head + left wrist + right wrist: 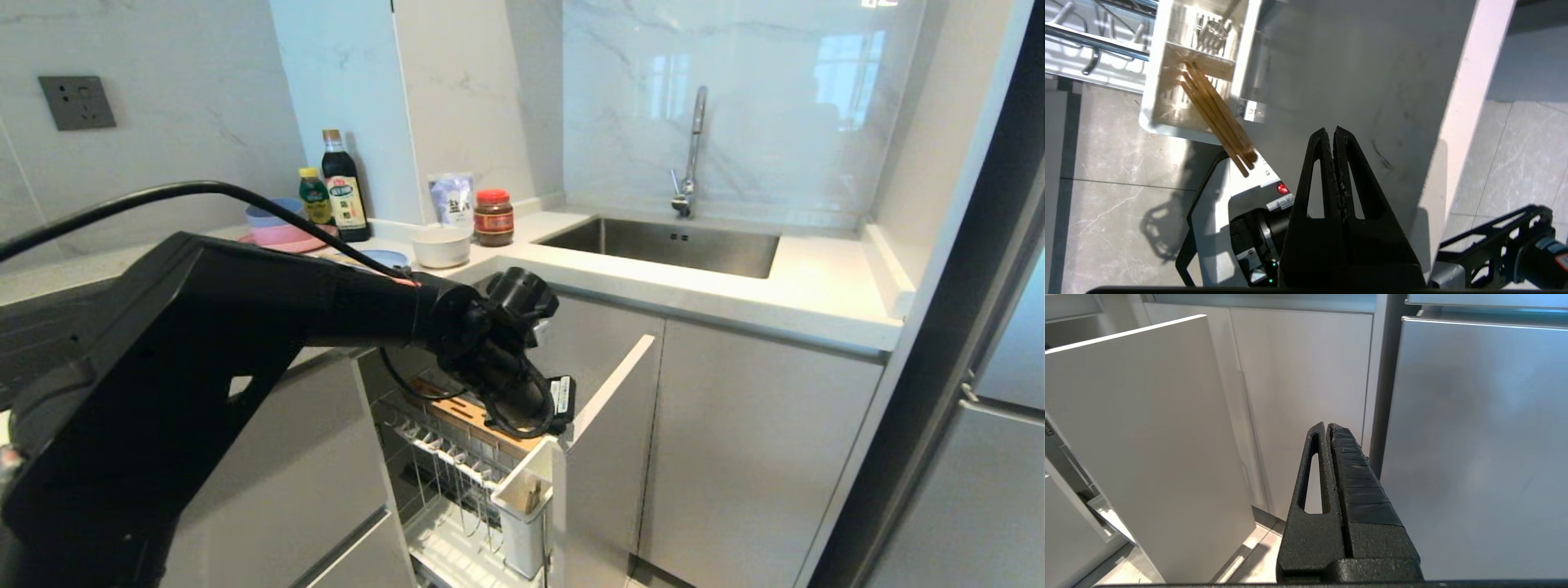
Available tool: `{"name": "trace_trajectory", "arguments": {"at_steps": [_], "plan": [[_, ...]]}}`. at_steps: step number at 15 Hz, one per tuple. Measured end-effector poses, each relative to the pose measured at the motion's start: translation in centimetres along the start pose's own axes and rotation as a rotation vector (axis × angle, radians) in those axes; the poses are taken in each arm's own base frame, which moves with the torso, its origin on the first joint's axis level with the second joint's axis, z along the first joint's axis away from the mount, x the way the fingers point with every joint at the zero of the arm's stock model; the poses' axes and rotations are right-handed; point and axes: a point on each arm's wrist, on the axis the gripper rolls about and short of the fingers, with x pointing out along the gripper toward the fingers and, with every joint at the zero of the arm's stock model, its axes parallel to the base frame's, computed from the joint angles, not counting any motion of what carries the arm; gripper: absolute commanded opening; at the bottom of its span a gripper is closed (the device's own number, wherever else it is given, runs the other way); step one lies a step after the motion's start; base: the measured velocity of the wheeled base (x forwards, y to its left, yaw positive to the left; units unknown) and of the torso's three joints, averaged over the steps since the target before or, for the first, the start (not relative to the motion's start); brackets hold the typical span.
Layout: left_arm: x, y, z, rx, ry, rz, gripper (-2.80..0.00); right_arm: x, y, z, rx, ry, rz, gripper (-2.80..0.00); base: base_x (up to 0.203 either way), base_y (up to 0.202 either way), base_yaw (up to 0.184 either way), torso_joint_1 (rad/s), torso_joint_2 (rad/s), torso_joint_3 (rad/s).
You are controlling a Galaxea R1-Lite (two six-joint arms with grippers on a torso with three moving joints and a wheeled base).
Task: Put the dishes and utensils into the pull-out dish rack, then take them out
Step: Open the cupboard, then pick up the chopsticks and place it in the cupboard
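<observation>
The pull-out dish rack (pixel 457 474) stands drawn out below the counter, with its grey door front (pixel 608 457) on the right. Light-brown chopsticks (pixel 1216 116) lean in the rack's white caddy (pixel 1152 106), tips sticking out past its rim. My left gripper (pixel 1334 130) hangs shut and empty beside the door front (pixel 1372 81), clear of the chopsticks. My left arm (pixel 326 302) reaches over the rack. The off-white bowl (pixel 442 245) and an edge of the pale-blue plate (pixel 385 258) rest on the counter. My right gripper (pixel 1329 425) is parked, shut and empty.
A pink plate with stacked small bowls (pixel 273 222), two bottles (pixel 343 188), a pouch and a red-lidded jar (pixel 493 217) line the counter's back. The sink (pixel 661 245) and tap lie to the right. A fridge (pixel 1478 449) stands beside the cabinets. My own base (pixel 1241 228) sits below.
</observation>
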Motion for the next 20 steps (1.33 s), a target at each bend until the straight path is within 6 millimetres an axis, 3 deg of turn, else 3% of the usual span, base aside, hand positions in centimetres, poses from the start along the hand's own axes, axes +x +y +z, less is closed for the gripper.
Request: {"name": "trace_trajectory", "arguments": {"at_steps": [8, 11, 13, 16, 18, 20], "plan": [[-0.3, 0.2, 0.2, -0.003, -0.003, -0.012, -2.8, 0.0, 0.0, 0.0, 0.0, 0.0, 0.0, -2.8, 0.0, 0.0, 0.0, 0.0, 0.0, 0.0], [-2.4, 1.7, 1.6, -0.035, -0.086, 0.019, -2.8, 0.0, 0.0, 0.0, 0.0, 0.0, 0.0, -2.8, 0.0, 0.0, 0.0, 0.0, 0.0, 0.0], [-5.4, 2.8, 2.6, -0.055, -0.173, 0.04, -2.8, 0.0, 0.0, 0.0, 0.0, 0.0, 0.0, -2.8, 0.0, 0.0, 0.0, 0.0, 0.0, 0.0], [-12.4, 2.8, 2.6, -0.033, -0.328, 0.024, -2.8, 0.0, 0.0, 0.0, 0.0, 0.0, 0.0, -2.8, 0.0, 0.0, 0.0, 0.0, 0.0, 0.0], [-18.6, 2.7, 1.1, 0.025, -0.45, 0.02, -2.8, 0.0, 0.0, 0.0, 0.0, 0.0, 0.0, -2.8, 0.0, 0.0, 0.0, 0.0, 0.0, 0.0], [-24.9, 2.9, -2.0, 0.127, -0.577, 0.035, -2.8, 0.0, 0.0, 0.0, 0.0, 0.0, 0.0, -2.8, 0.0, 0.0, 0.0, 0.0, 0.0, 0.0]]}}
